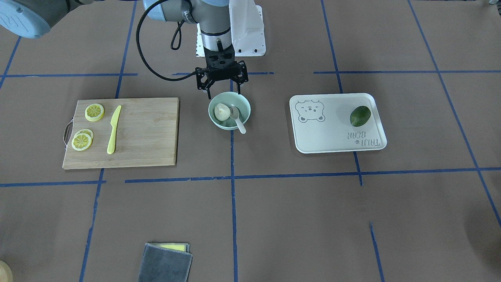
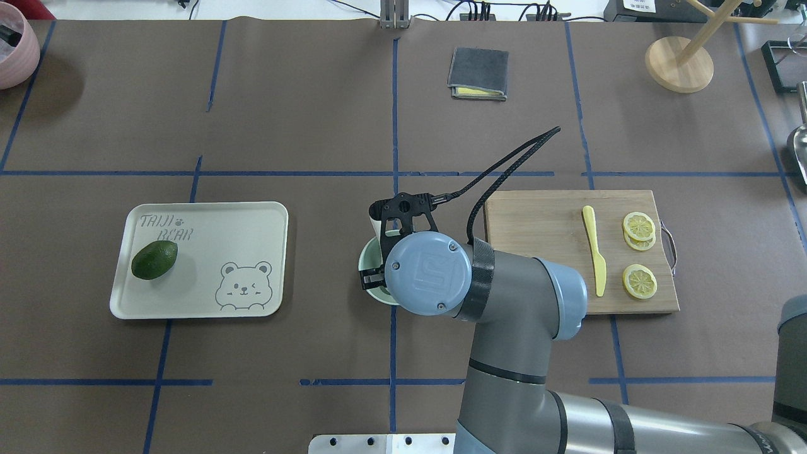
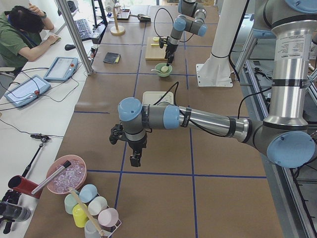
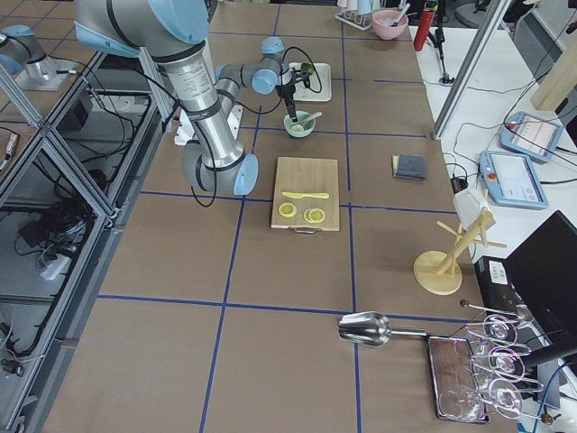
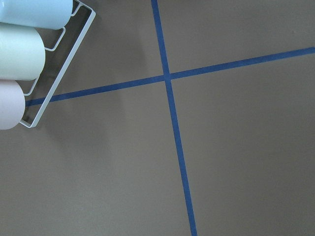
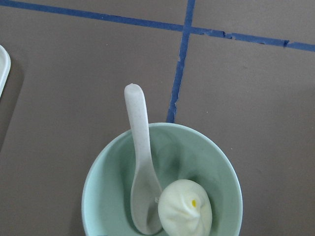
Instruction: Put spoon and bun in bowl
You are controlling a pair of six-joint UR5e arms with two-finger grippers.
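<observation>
The pale mint-green bowl [image 1: 225,126] stands at the table's middle. The white pleated bun [image 1: 221,112] lies inside it. The off-white spoon [image 1: 238,119] rests in it beside the bun, with its handle sticking out over the rim. In the right wrist view the bowl [image 6: 224,162], bun [image 6: 184,206] and spoon [image 6: 140,142] show from just above. My right gripper [image 1: 223,93] hangs open and empty just above the bowl's robot-side rim. My left gripper [image 3: 134,158] hovers over bare table far off at the left end; it is open.
A wooden cutting board [image 1: 148,133] holds a yellow knife [image 1: 114,129] and lemon slices [image 1: 94,112]. A white bear-print tray [image 1: 332,133] holds a dark green avocado [image 1: 360,116]. A folded grey cloth [image 1: 166,262] lies at the operators' edge. A rack of cups [image 5: 19,54] stands near my left gripper.
</observation>
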